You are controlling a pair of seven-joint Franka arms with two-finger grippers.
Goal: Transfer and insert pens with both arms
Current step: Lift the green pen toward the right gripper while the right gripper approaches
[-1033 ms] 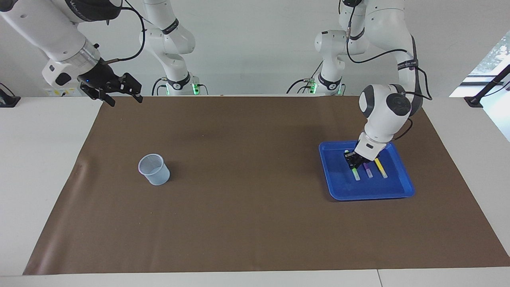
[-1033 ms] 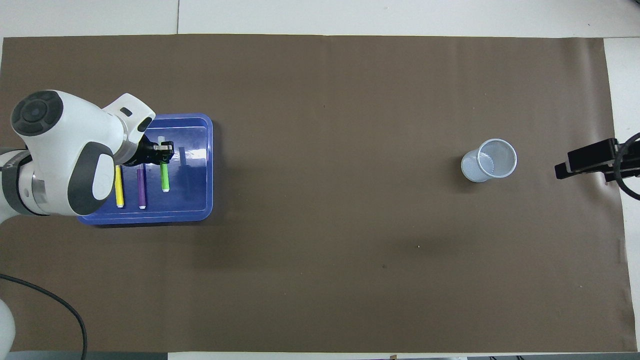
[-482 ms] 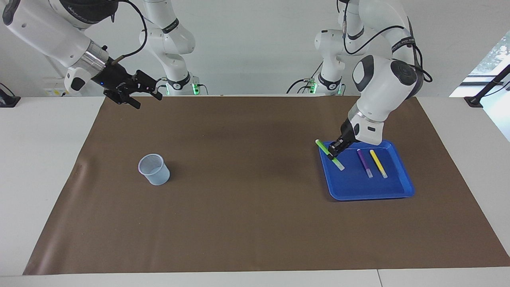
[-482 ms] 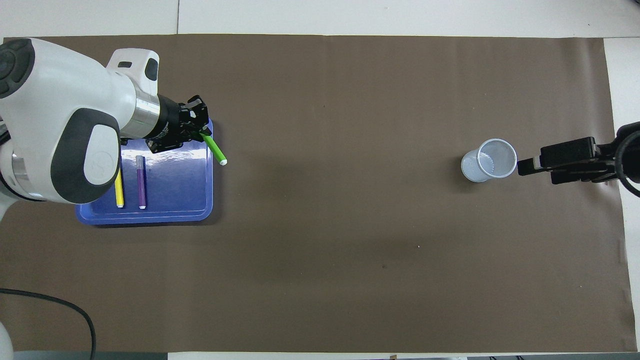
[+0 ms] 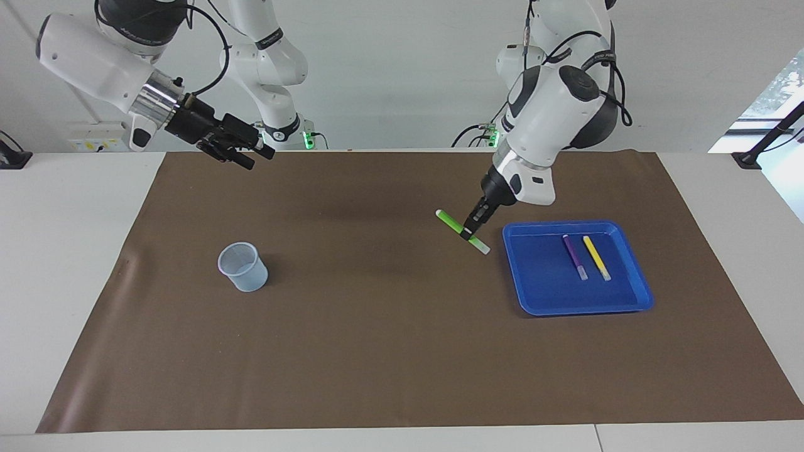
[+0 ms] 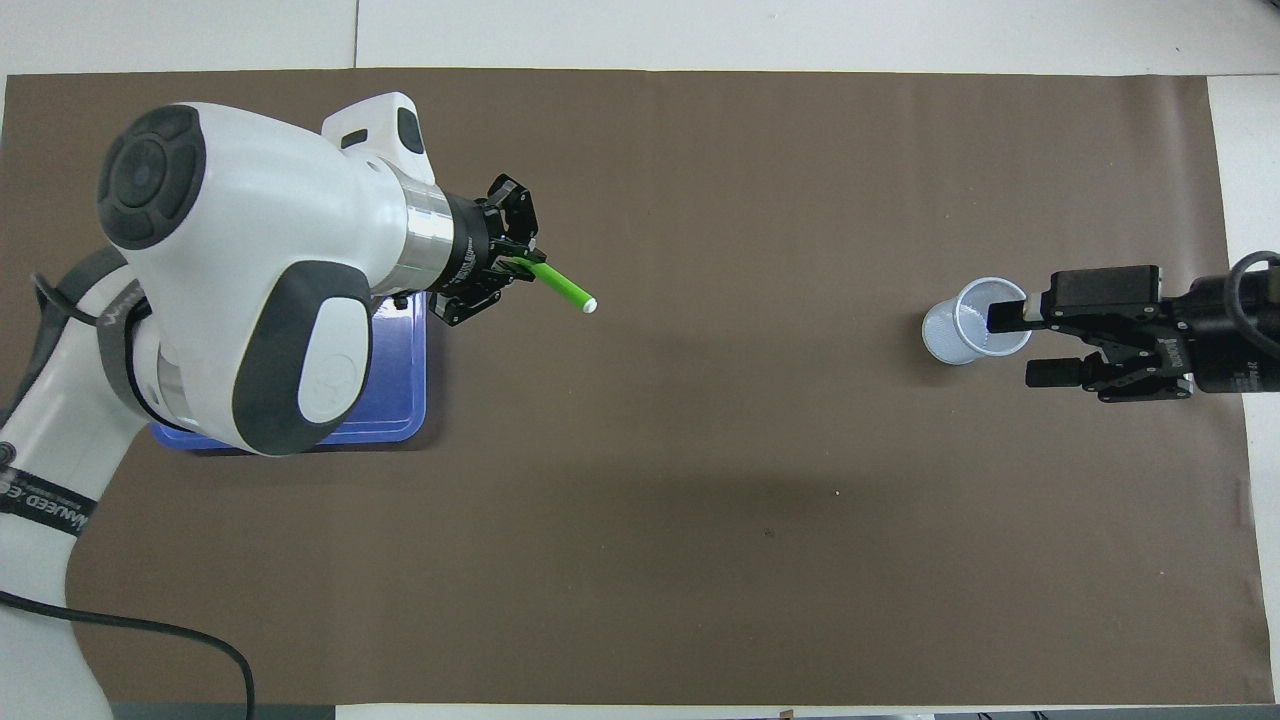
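The blue tray at center right of the facing view is holding the purple pen and yellow pen, which the left arm is hiding overhead. The left hand is gripping the green pen above the brown mat beside the tray. At upper left, the right hand is hanging open; overhead, it is partly covering the empty cup.

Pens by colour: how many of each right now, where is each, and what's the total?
green pen: 1, held in the left gripper over the mat
purple pen: 1, in the blue tray
yellow pen: 1, in the tray
Total: 3 pens
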